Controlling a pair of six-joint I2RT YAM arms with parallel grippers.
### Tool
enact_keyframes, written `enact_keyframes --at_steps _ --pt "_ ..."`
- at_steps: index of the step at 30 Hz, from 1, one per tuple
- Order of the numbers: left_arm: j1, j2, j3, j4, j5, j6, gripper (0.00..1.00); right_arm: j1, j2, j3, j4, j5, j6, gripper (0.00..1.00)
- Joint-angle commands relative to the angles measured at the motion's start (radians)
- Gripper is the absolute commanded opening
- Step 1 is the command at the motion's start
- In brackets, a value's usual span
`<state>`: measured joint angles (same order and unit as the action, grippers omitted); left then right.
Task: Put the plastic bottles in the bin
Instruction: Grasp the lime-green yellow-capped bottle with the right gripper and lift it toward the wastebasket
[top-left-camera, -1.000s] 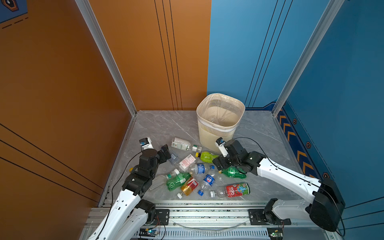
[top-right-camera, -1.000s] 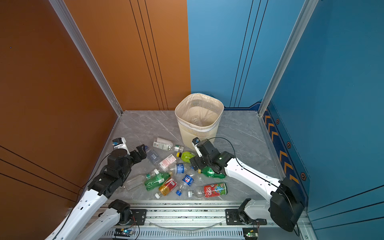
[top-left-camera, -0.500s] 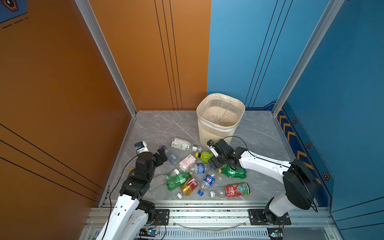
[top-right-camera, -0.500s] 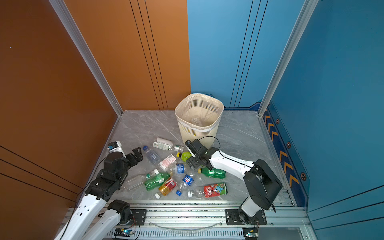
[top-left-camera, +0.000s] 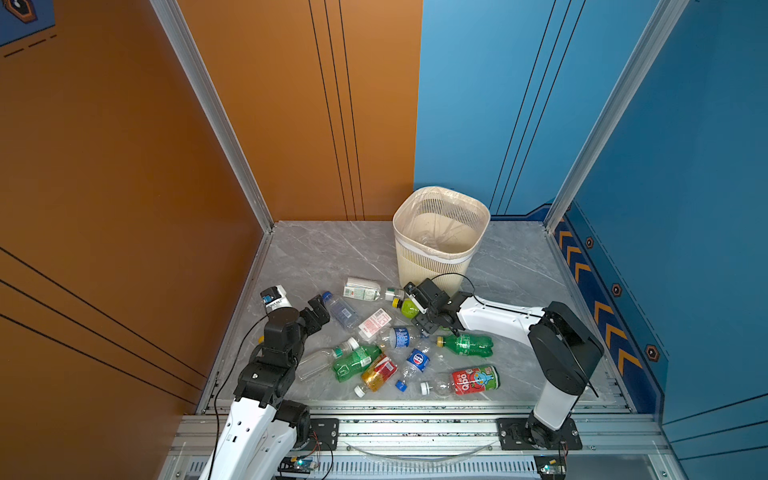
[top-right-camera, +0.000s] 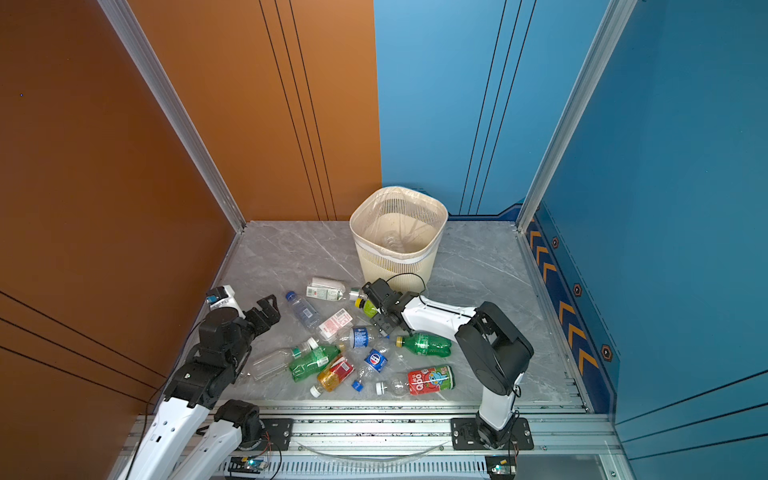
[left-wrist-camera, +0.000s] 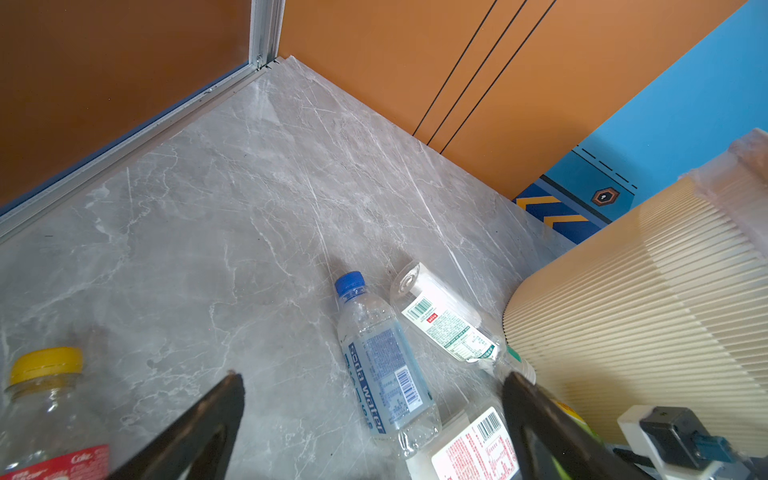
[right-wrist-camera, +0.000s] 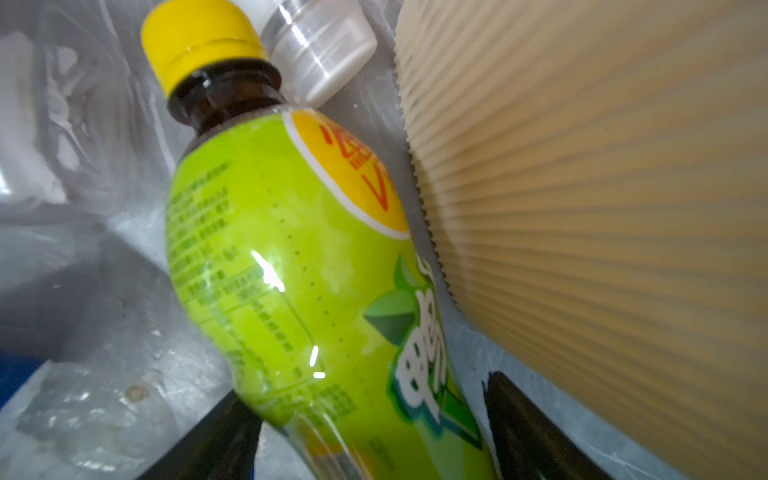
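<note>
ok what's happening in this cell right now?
Bottle cleanup. The right gripper straddles a lime-green bottle lying beside the bin; a firm grip isn't clear. The left gripper is open over a soda water bottle. About a dozen bottles lie on the floor.

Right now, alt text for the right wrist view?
A lime-green-labelled bottle with a yellow cap fills the frame, lying between the right gripper's two dark fingers, which straddle its lower body. The ribbed cream wall of the bin stands just beside it, and a clear bottle's white cap lies by the yellow cap on the grey marble floor.
</note>
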<state>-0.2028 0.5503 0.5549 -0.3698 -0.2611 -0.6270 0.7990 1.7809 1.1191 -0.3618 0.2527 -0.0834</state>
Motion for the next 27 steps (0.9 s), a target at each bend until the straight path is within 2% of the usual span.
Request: enact_keyframes --at_steps 1,4,10,20,27 --pt "0.014 -0.015 -0.022 -0.023 0.016 -0.011 0.98 0.011 0.0 0.015 0.037 0.063 -0.041 0.76" --pt "0.022 -0.015 -0.019 -0.022 0.025 -0.013 0.98 0.015 -0.014 0.005 0.052 0.066 -0.056 0.67" --pt "0.029 -0.015 -0.032 -0.012 0.033 -0.026 0.98 0.04 -0.088 -0.03 0.086 0.096 -0.088 0.57" --pt "0.045 0.017 -0.033 0.021 0.049 -0.034 0.98 0.099 -0.333 -0.061 0.113 0.102 -0.093 0.52" --pt "0.052 0.037 -0.041 0.041 0.056 -0.037 0.98 0.102 -0.481 -0.061 0.122 0.071 -0.057 0.49"
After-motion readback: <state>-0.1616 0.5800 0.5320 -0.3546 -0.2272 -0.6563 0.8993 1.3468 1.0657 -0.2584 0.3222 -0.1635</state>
